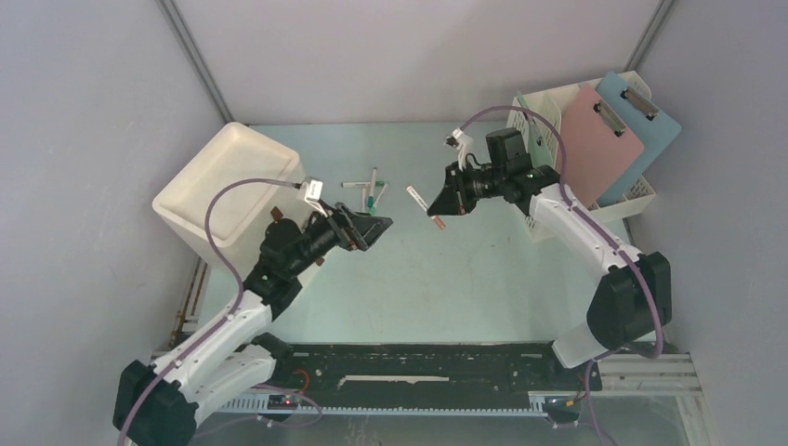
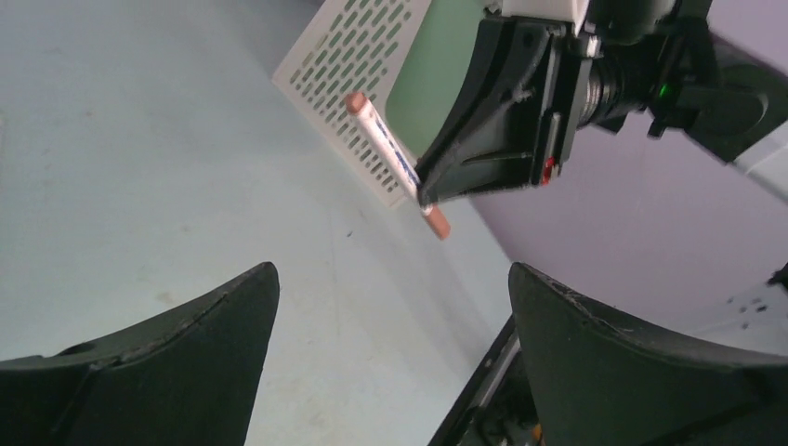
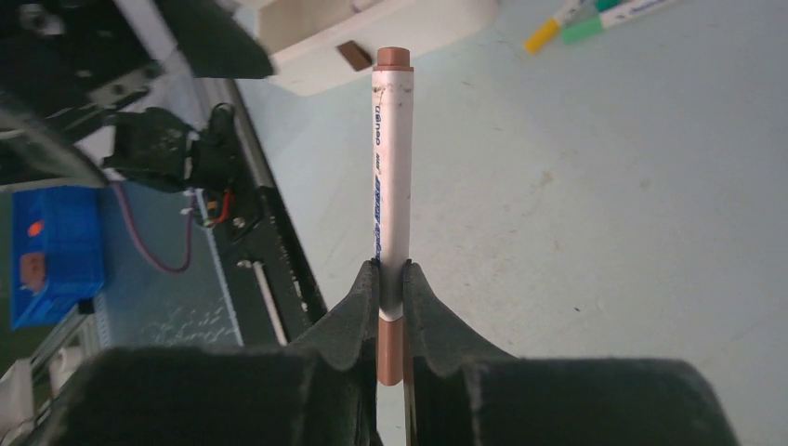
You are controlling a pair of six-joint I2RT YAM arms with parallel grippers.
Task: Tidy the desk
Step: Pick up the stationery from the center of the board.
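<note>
The table (image 1: 418, 279) is a flat, pale mint-green surface filling the middle of the top view. It is enclosed by grey panels (image 1: 390, 56), and a black rail (image 1: 418, 358) runs along its lower edge.

1. Fixed items. A white bin (image 1: 228, 181) stands at the table's upper left. A white perforated file rack (image 1: 544, 107) stands at the upper right. It holds a pink clipboard (image 1: 599, 144) and a blue clipboard (image 1: 646, 125), both leaning toward the right of the frame.

2. Loose items. A small cluster of pens (image 1: 372, 189) lies on the table at centre top, just beyond my left gripper. One has a green cap and one a yellow cap.

3. My right gripper (image 1: 444, 206) is above the table, right of centre and in front of the rack. Its jaws are clamped on a white marker (image 3: 390, 167) with brown ends. The grip sits low on the barrel, just above the lower brown end. Most of the barrel projects beyond the fingertips. The marker is clear of the table.

4. My left gripper (image 1: 379, 230) is left of centre, near the bin, and points toward the right gripper. Its jaws stand wide apart with nothing between them. In the left wrist view the held marker appears between and above the fingers (image 2: 186, 353), well apart from them.
</note>
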